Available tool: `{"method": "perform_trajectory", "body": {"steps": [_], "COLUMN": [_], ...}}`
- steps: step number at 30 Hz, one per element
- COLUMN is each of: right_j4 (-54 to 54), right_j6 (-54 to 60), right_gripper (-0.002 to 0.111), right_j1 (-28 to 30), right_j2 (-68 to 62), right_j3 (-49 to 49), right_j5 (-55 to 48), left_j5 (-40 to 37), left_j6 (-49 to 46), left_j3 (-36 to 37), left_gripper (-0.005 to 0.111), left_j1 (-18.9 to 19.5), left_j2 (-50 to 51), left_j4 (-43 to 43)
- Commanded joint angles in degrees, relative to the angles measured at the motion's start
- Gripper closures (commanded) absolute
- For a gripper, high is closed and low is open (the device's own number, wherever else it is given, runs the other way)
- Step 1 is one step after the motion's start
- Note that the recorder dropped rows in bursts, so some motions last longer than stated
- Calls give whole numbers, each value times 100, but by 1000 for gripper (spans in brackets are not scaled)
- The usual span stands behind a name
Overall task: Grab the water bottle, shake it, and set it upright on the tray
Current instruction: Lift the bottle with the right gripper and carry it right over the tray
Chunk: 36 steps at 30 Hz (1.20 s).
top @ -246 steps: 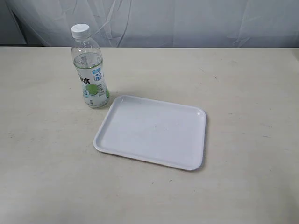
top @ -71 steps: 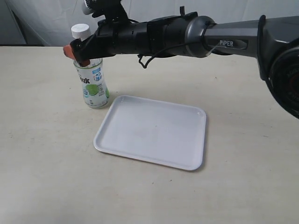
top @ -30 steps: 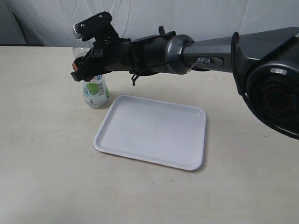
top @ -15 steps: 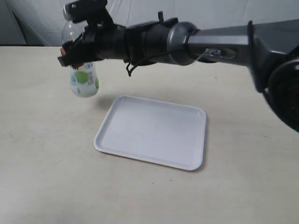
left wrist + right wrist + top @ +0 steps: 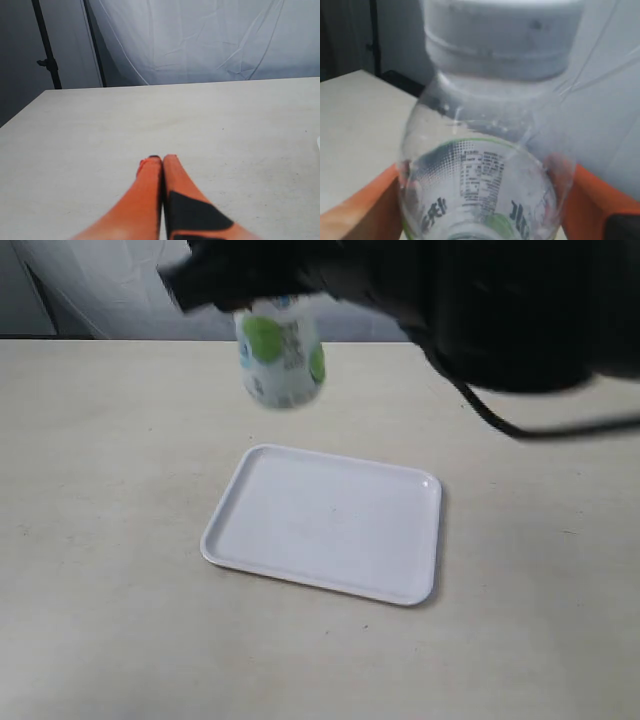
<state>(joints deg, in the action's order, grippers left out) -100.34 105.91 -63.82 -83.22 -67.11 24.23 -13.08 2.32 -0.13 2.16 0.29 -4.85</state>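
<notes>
The water bottle hangs upright and blurred, its upper part lost in the dark smear of the arm. It is not on the tray. In the exterior view it sits past the tray's far edge, toward the far left corner, and seems to be off the table. Its label shows green patches. Close up, the right gripper is clamped on the bottle's body below the white cap, with an orange finger pressed against each side. The tray lies flat on the table with nothing on it. The left gripper holds nothing. Its two orange fingers are pressed together tip to tip, over bare table well apart from the tray, facing a white backdrop.
</notes>
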Motion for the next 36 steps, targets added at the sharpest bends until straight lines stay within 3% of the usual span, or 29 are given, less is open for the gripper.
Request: {"method": "perform_trajectory", "body": {"steps": [1, 4, 11, 14, 18, 21, 25, 28, 36], "right_j4": [40, 40, 1334, 1265, 1261, 1175, 1802, 2062, 1185], "right_j6": [-171, -171, -980, -1377, -1949, -1930, -1897, -2027, -2421], "right_gripper": [109, 109, 109, 109, 109, 109, 109, 109, 109], "right_j1": [-17, -49, -288, -288, -288, -370, -720, -792, -535], "right_j2": [682, 938, 2175, 2002, 1056, 771, 1335, 1720, 720], "right_j3": [1535, 1904, 1459, 1799, 2466, 2435, 1875, 1594, 2354], "right_j5": [-48, 493, 17, 437, 75, 451, 1131, 990, 889], "left_j5": [18, 18, 18, 18, 18, 18, 18, 18, 18], "left_j6": [20, 20, 20, 20, 20, 20, 20, 20, 20], "left_j3": [13, 13, 13, 13, 13, 13, 13, 13, 13], "left_gripper": [107, 107, 107, 107, 107, 107, 107, 107, 107], "left_j1": [1, 1, 1, 1, 1, 1, 1, 1, 1], "left_j2": [-29, -29, -29, -29, -29, -29, -29, -29, -29], "left_j4": [1, 1, 1, 1, 1, 1, 1, 1, 1]}}
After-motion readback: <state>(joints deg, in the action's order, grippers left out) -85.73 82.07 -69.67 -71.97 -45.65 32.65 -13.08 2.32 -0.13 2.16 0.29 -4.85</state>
